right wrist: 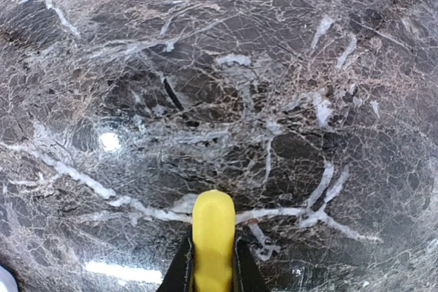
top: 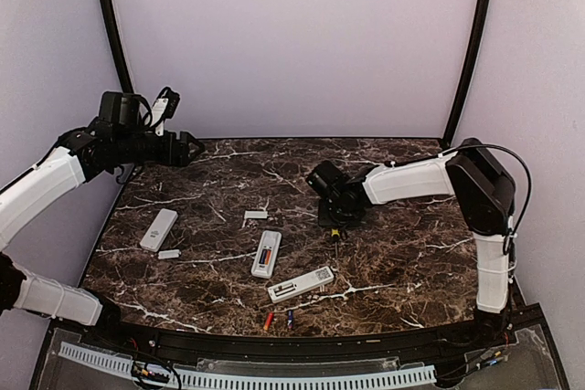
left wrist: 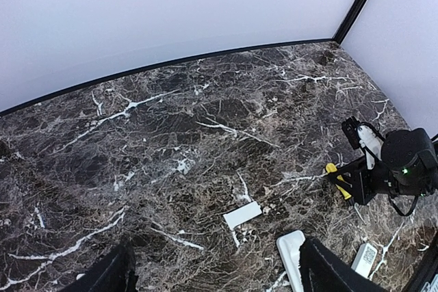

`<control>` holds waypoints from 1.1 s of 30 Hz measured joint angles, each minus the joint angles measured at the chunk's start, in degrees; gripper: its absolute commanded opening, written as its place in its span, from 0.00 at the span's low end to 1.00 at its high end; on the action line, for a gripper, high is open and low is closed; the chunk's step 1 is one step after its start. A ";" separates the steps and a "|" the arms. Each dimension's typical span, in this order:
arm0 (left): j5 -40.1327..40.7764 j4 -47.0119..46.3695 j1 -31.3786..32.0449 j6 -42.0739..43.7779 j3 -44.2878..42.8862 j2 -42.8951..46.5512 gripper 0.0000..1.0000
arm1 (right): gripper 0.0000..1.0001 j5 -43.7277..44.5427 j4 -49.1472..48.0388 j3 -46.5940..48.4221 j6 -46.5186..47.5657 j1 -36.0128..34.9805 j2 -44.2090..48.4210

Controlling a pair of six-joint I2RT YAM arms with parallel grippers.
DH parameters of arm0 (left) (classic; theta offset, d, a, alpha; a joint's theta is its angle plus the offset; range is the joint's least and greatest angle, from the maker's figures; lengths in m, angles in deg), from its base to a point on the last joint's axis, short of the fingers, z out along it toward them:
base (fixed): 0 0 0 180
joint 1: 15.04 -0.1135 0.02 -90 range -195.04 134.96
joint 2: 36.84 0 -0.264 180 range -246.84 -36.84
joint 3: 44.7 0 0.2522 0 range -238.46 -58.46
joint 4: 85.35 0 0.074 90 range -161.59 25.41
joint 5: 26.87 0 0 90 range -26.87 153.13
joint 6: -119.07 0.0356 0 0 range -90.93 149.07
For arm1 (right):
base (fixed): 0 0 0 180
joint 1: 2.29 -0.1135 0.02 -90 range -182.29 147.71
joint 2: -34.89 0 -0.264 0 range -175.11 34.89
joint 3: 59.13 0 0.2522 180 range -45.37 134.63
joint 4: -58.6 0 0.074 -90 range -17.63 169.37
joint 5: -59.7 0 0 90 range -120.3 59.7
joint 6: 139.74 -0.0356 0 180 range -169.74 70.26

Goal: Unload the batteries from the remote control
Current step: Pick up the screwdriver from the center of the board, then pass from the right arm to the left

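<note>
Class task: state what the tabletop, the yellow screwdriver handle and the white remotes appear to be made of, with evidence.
Tabletop: polished dark marble or a laminate imitation; white veins, glare spots. Screwdriver handle: smooth yellow plastic, probably; uniform colour, soft sheen. Remotes: matte white plastic, likely; even, unshiny surfaces.

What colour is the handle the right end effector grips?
Screwdriver handle: yellow, clearest in the right wrist view.

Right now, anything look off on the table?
Two loose batteries lie at the near edge of the table, where they could roll off. One remote lies open, an orange cell showing. The right end effector is shut on a yellow screwdriver.
</note>
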 measured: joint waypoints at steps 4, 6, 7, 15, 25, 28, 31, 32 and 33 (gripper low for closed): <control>-1.51 -0.13 0.00 -0.24 0.52 0.48 0.81 | 0.00 -0.96 -1.81 -1.38 -0.02 0.02 0.81; -2.56 -0.50 0.00 -0.76 0.81 0.90 0.81 | 0.00 -2.05 -3.23 -2.75 -0.02 0.24 1.97; -3.37 -1.03 0.00 -1.25 1.03 1.16 0.81 | 0.00 -2.64 -4.07 -3.58 -0.02 0.26 2.95; -13.77 -8.90 3.61 -5.79 5.18 3.56 0.81 | 0.00 -14.32 -22.18 -12.59 4.09 0.39 20.37; -24.94 -29.42 18.25 -17.99 9.14 0.55 0.81 | 0.00 -28.22 -55.49 -21.88 10.43 -4.90 35.67; -27.17 -35.95 20.68 -22.34 9.18 -2.32 0.81 | 0.00 -30.62 -61.86 -23.45 11.06 -6.36 35.80; -28.63 -41.29 22.82 -26.03 9.20 -5.14 0.80 | 0.00 -32.17 -66.79 -24.94 11.17 -7.19 35.80; -28.98 -42.32 23.43 -26.77 9.20 -5.79 0.80 | 0.00 -32.48 -67.69 -25.14 11.17 -7.26 35.80; -29.33 -43.47 24.15 -27.56 9.20 -6.51 0.78 | 0.00 -32.79 -68.78 -25.22 11.17 -7.32 35.80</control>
